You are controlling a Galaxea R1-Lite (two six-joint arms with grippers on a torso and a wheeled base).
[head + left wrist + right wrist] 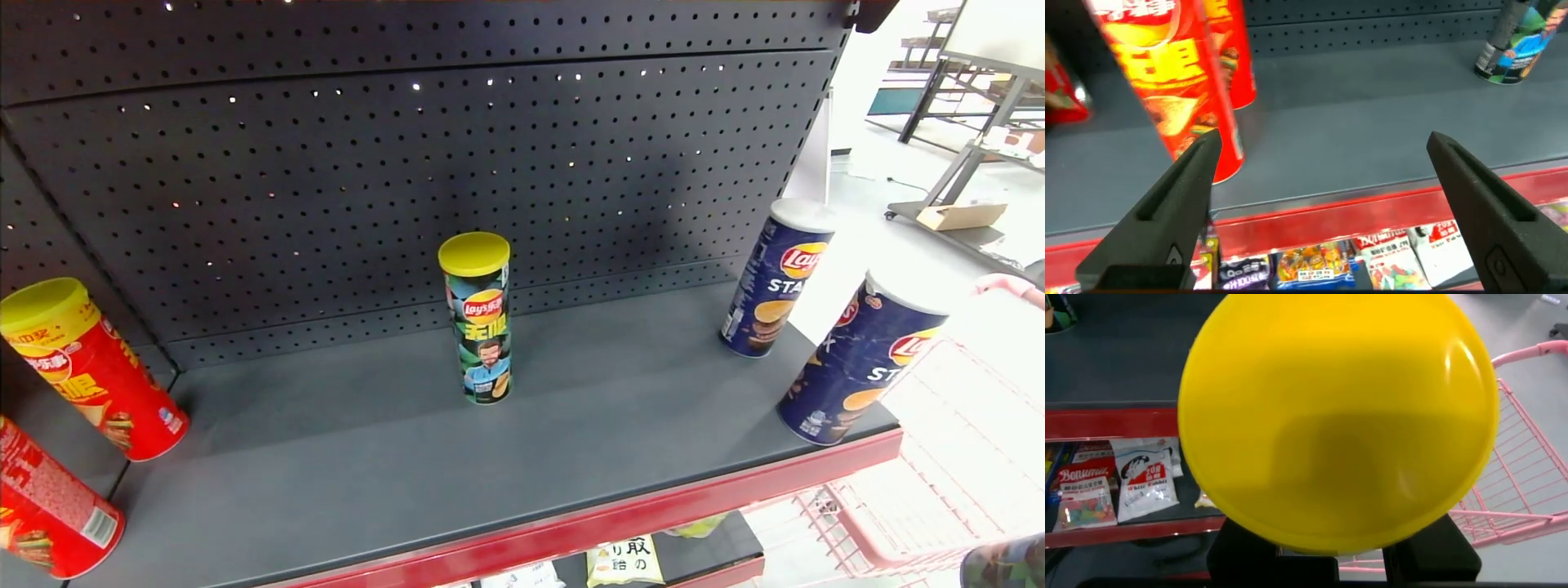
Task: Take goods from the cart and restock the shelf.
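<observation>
Chip can (1339,416) with a yellow lid sits clamped in the right end effector (1331,559), low at 4 o'clock by the cart (853,539). The left end effector (1323,139) gapes wide and empty, facing the shelf (490,474) front near the red cans (1200,82) at 8 o'clock.

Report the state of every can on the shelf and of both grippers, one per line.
Middle can: standing, yellow lid on.
Rear blue can: standing, lid on.
Front blue can: standing at the shelf's front edge, lid on.
Rear red can: standing, yellow lid on.
Front red can: standing, top cut off by the view's edge.
Left gripper: open, empty.
Right gripper: shut on the held can, yellow lid on.
</observation>
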